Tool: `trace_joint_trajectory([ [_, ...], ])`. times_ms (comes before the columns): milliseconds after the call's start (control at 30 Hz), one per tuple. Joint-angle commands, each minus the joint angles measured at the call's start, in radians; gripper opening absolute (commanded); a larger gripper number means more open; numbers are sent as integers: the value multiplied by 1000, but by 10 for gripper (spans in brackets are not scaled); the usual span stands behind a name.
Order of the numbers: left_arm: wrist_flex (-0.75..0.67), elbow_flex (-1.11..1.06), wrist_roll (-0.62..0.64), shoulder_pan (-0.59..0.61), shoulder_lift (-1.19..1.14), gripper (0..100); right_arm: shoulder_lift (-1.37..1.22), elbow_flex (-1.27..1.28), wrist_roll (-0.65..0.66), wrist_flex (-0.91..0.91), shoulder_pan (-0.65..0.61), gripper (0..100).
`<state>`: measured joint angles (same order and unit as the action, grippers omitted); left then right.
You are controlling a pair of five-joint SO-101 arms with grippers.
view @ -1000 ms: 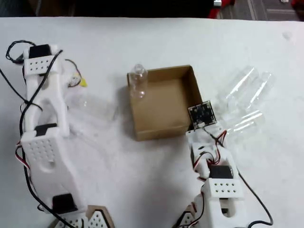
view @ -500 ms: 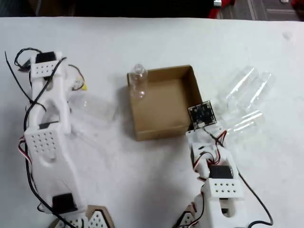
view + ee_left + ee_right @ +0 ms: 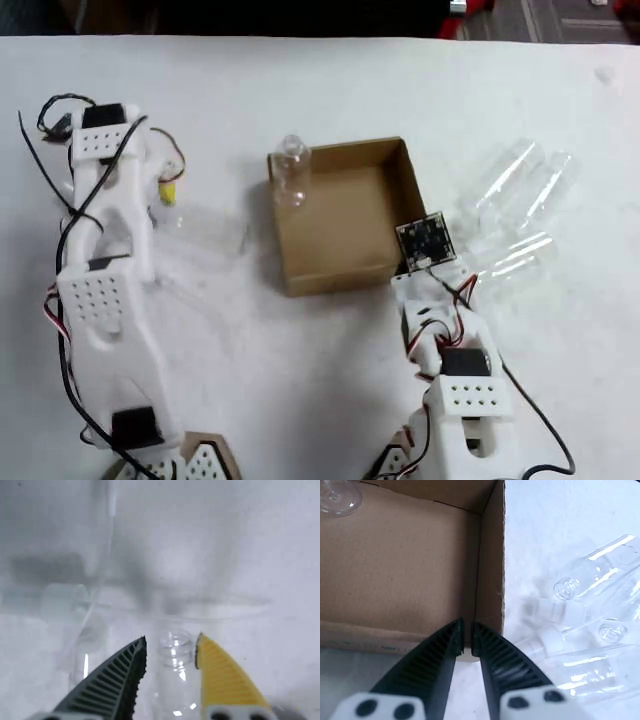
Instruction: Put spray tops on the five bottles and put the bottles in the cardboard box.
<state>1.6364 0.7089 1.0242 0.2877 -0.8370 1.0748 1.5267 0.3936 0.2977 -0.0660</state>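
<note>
While the bench [image 3: 330, 90] spreads white under both arms, the cardboard box [image 3: 340, 225] sits open at its middle with a bare floor. One upright bottle [image 3: 290, 170] stands at its far left corner, inside the rim or just outside, I cannot tell which. Well to the right of the box the loose bottles [image 3: 520, 190] lie on their sides in a cluster, mouths open. Pale pieces among them could be spray tops [image 3: 554, 614], but they are too faint to call.

Now the action. The left gripper [image 3: 171, 639] is out on the left side of the bench, its grey and yellow fingers narrowly apart with a bottle neck [image 3: 175, 652] between them. It straddles the neck: the yellow finger is just beside the thread and the grey one a touch apart, with no squeeze that I can see. That neck carries no top. The right gripper [image 3: 468, 626] sits at the box's near right corner with its fingers drawn almost together; whether they pinch the wall I cannot tell.

My read: it is early, at the pick-up of a bottle for capping, with none boxed for certain. The next move calls for the left fingers to close squarely on the neck without letting the clear, round plastic roll away. Then comes a lift to upright, so a spray top can be brought to the open mouth.
</note>
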Motion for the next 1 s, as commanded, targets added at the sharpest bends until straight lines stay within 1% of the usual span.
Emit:
trace_joint_trajectory([
  [0, -8, 44, 15, -18, 8, 139, -2, -5, 3, -15, -15, 15],
  [200, -8, 40, 18, -15, 8, 205, -2, -5, 3, -15, -15, 15],
  [400, 9, 38, 21, -16, 8, 243, -2, -5, 3, -15, -15, 15],
  [567, 2, 38, 21, -16, 1, 246, -2, -5, 3, -15, -15, 15],
  [733, -46, 48, 21, -12, -73, 245, -2, -5, 3, -15, -15, 15],
  [833, 5, 74, 21, -12, -74, 245, -2, -5, 3, -15, -15, 15],
  [967, 100, 189, 21, -12, -71, 244, -2, -5, 3, -15, -15, 15],
])
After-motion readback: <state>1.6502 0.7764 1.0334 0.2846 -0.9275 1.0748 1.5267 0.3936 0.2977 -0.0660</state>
